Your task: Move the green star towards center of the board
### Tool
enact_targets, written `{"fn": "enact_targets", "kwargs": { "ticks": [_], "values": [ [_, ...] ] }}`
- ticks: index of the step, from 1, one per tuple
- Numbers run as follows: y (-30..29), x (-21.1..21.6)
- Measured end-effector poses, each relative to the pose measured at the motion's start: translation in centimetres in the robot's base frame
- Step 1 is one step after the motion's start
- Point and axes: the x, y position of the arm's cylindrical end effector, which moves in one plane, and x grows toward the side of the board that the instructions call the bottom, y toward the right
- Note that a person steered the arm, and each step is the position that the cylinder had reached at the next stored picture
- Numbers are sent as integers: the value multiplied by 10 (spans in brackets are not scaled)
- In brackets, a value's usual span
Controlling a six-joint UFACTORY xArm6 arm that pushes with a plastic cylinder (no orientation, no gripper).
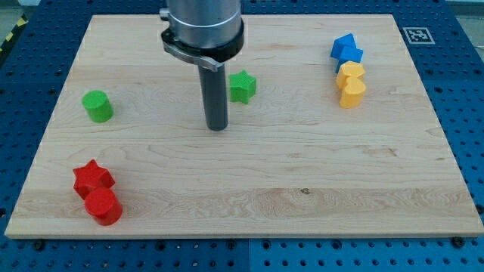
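Tip-first: my tip [217,128] rests on the desk [302,189], just beside the green star [242,86], toward the view's lower left of it; I carry no gripper, only a rod, with nothing clamped.

Out from the star: a green cylinder [97,106] sits well apart at the view's left, a red star [92,178] touches a red cylinder [103,206] at lower left, and two blue blocks top two yellow blocks [351,85] at upper right.

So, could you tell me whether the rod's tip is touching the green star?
Apart: the camera view shows bare wood between my tip and the green star.
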Motion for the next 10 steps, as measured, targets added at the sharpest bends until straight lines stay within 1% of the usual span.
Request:
{"fn": "enact_targets", "kwargs": {
  "ticks": [1, 3, 4, 5, 6, 7, 8, 10],
  "values": [
    [57, 16],
    [139, 19],
    [159, 16],
    [155, -27],
    [141, -47],
    [108, -47],
    [91, -47],
    [81, -47]
  ]
}}
